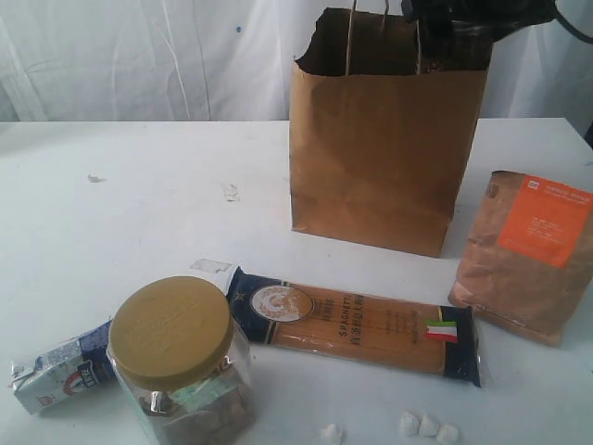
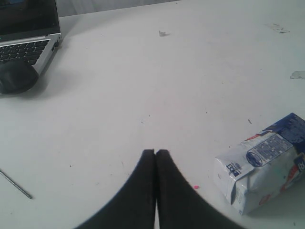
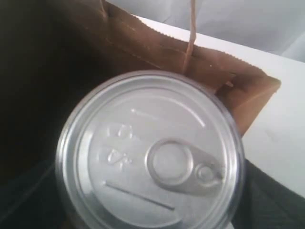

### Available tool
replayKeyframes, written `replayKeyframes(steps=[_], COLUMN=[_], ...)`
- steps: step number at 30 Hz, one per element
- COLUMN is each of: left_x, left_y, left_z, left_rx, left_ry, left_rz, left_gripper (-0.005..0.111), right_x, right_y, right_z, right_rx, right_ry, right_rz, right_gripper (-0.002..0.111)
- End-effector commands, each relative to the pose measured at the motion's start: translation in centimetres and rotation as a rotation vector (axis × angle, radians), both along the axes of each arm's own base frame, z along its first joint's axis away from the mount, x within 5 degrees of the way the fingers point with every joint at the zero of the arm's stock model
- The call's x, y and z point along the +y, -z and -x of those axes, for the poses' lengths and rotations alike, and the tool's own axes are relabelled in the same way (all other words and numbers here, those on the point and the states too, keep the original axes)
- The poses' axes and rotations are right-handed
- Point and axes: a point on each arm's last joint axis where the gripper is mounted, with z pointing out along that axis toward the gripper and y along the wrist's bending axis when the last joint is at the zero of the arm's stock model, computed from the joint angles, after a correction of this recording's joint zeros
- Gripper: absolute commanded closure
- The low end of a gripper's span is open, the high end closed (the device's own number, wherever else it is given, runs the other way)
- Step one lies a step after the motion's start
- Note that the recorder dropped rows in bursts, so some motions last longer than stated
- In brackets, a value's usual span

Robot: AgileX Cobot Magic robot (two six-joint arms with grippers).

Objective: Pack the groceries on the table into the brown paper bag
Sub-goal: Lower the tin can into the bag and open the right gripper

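From the exterior view, the brown paper bag (image 1: 384, 158) stands upright and open at the back of the table (image 1: 139, 213), and my right arm (image 1: 482, 11) shows as a dark shape just over its mouth. In front of the bag the spaghetti packet (image 1: 357, 324) lies flat. The gold-lidded jar (image 1: 176, 357) stands at the near left with the carton (image 1: 56, 371) on its side against it, and the brown pouch (image 1: 528, 255) sits to the right of the bag. A few white lumps (image 1: 426, 426) lie at the near edge. In the left wrist view, my left gripper (image 2: 156, 152) is clenched, its two fingers pressed flat together with nothing between them. It hangs over bare tabletop, with the carton near but apart and a laptop (image 2: 28, 33) at the far corner. In the right wrist view, my right gripper (image 3: 152, 210) is spread wide around the grey tin can (image 3: 152, 148), a dark finger (image 3: 274, 200) on either side. The can's ring-pull top fills the picture, poised over the dark inside of the bag, close to its rim and cord handle.
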Motion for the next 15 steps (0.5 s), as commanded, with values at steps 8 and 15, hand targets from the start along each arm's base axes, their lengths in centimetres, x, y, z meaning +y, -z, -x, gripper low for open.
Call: replayKeyframes(steps=[8, 15], left_x=[-0.1, -0.1], left_y=[0.1, 0.1], left_z=[0.0, 0.0], left_rx=[-0.003, -0.003], left_ry=[0.005, 0.005], left_rz=[0.013, 0.013], left_gripper=[0.107, 0.107], right_x=[-0.2, 0.0], right_y=[-0.7, 0.8], right_z=[0.0, -0.8], right_rx=[-0.049, -0.011], right_ry=[-0.022, -0.019], right_rz=[0.018, 0.025], right_gripper=[0.046, 0.032])
